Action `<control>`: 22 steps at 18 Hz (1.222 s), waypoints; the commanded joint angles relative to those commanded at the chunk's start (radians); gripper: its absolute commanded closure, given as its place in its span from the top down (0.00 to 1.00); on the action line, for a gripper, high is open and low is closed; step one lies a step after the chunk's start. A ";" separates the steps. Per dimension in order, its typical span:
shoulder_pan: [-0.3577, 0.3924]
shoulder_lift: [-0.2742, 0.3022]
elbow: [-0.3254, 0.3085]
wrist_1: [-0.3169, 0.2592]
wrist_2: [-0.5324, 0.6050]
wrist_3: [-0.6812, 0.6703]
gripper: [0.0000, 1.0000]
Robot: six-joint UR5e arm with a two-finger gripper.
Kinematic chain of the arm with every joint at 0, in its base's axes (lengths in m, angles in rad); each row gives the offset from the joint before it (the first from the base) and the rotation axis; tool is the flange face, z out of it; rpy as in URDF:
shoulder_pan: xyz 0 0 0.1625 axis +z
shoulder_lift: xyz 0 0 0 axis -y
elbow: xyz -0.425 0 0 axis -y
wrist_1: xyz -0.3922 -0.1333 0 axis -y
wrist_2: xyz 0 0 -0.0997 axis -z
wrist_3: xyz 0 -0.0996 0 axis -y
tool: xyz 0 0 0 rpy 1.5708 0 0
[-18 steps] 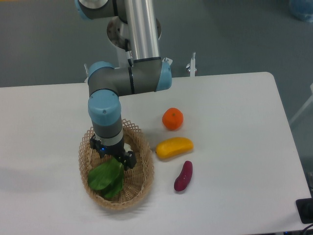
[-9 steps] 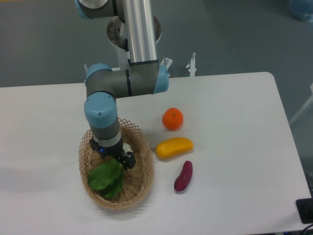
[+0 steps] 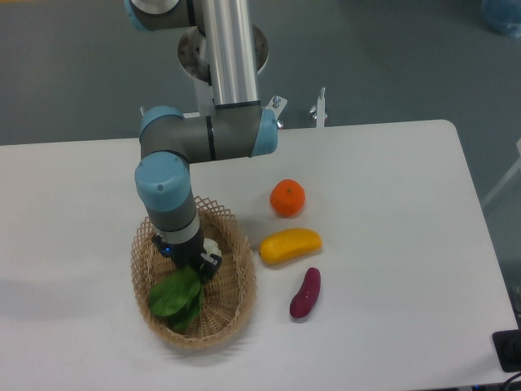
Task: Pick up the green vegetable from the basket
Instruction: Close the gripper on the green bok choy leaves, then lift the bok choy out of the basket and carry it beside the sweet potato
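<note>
No writing shows; the fingers (image 3: 193,266), grip unclear, sit on the green vegetable (image 3: 177,296) in the basket (image 3: 238,287).

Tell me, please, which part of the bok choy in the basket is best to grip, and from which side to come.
Probably the pale stem end: it looks thicker and firmer than the thin dark leaves, which would likely crumple. The bok choy lies flat in the basket, whose wall blocks the sides, so come from above. The hand is already over that end.
</note>
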 joint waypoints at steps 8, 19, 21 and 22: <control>0.067 0.086 0.034 -0.014 -0.037 0.034 0.40; 0.196 0.161 0.104 -0.018 -0.163 0.105 0.36; 0.230 0.163 0.106 -0.020 -0.163 0.167 0.36; 0.242 0.166 0.107 -0.020 -0.163 0.184 0.36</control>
